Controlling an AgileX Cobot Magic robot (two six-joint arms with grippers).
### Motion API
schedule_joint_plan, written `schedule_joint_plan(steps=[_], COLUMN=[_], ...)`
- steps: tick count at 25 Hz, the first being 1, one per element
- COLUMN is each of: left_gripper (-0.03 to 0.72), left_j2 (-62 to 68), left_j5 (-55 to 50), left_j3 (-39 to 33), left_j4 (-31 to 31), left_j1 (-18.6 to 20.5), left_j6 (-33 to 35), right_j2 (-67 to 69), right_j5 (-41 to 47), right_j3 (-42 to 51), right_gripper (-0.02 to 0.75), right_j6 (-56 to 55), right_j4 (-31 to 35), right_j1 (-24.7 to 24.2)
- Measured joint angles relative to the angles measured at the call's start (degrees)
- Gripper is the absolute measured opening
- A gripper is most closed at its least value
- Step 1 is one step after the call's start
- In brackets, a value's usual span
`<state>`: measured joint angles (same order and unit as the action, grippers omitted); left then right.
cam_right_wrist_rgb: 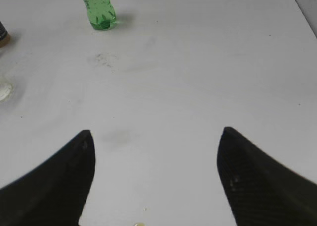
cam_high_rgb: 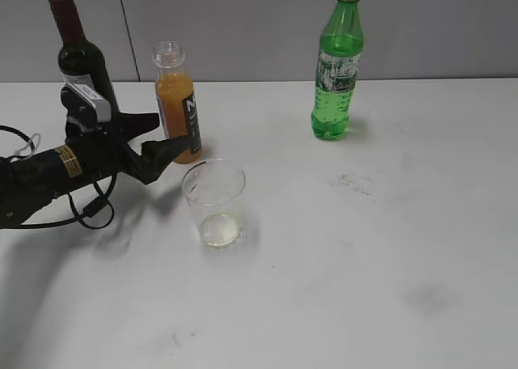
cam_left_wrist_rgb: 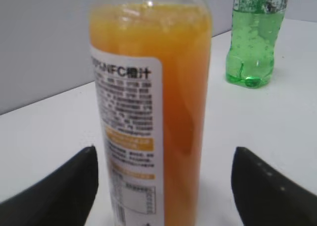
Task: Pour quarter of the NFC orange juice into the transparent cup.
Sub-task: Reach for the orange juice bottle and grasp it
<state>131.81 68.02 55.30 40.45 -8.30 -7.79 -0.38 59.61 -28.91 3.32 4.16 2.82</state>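
Clearly, the risk is a knock — if the left end effector drifts sideways while closing, 1 finger could tip the uncapped juice bottle toward the cup just beside it. Its jaws stand wide, the bottle upright just ahead of them on the surface, apparently untouched.

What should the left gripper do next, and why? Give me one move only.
Probably move the open left gripper forward around the small clear plastic bottle of orange juice. The uncapped bottle stands upright just beyond the tips of the spread fingers, and the clear plastic tumbler in front holds only a trace of liquid.
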Motion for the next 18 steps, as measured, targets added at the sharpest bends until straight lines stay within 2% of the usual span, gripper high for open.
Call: schedule_joint_plan(steps=[10, 18], left_gripper=[0.643, 0.632], left_j2=[4.5, 5.6], left_j5=[-2.5, -5.3], left_j3=[7.8, 11.7], left_j4=[-3.0, -4.7], left_j1=[-3.0, -3.9], left_j6=[-1.2, -1.7], right_j2=[0.0, 0.0], right_j5=[0.0, 0.0], right_j3=[0.0, 0.0], right_gripper=[0.589, 0.589], right_j6=[0.0, 0.0], right_j4=[0.0, 0.0], right_j1=[0.0, 0.0])
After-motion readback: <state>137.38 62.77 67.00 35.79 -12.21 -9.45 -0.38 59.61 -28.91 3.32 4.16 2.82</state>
